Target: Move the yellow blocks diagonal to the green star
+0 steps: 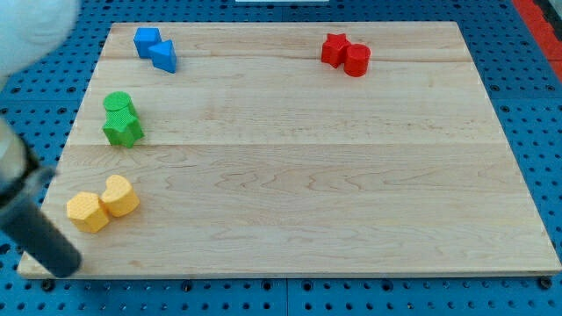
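Two yellow blocks touch near the board's lower left: a yellow hexagon and a rounded yellow block to its upper right. The green star lies above them near the left edge, touching a green cylinder just above it. My dark rod comes in from the view's left edge, and my tip rests at the board's bottom left corner, below and slightly left of the yellow hexagon, a short gap away from it.
Two blue blocks touch at the top left. A red star and a red cylinder touch at the top right. The wooden board lies on a blue pegboard.
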You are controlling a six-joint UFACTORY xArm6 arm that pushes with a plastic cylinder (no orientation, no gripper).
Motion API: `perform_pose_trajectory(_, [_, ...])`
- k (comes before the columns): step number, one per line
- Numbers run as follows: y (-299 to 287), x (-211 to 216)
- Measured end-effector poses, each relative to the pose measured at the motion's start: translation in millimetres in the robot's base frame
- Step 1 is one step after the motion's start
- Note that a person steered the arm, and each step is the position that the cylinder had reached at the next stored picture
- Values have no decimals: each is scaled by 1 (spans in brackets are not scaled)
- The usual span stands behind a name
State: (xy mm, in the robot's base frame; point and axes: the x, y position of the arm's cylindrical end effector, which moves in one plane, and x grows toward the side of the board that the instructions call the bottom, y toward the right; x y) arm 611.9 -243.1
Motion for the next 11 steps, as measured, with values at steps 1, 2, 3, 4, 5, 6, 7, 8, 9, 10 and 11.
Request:
perform_pose_trajectory(1, [0, -37])
perform_pose_trajectory(2, [1, -44])
perform_pose_trajectory(3, [24, -44])
perform_pose_trajectory(4, [9, -37])
perform_pose_trajectory(5, [-60, -50])
perform_pose_trajectory(6, [-24, -68])
perform_pose_trajectory(7, [32, -74])
perform_pose_trajectory(8, [79, -74])
perform_pose_trajectory(9, [48, -69])
perform_pose_trajectory(10, [24, -50])
perform_pose_trajectory(11, [27, -50])
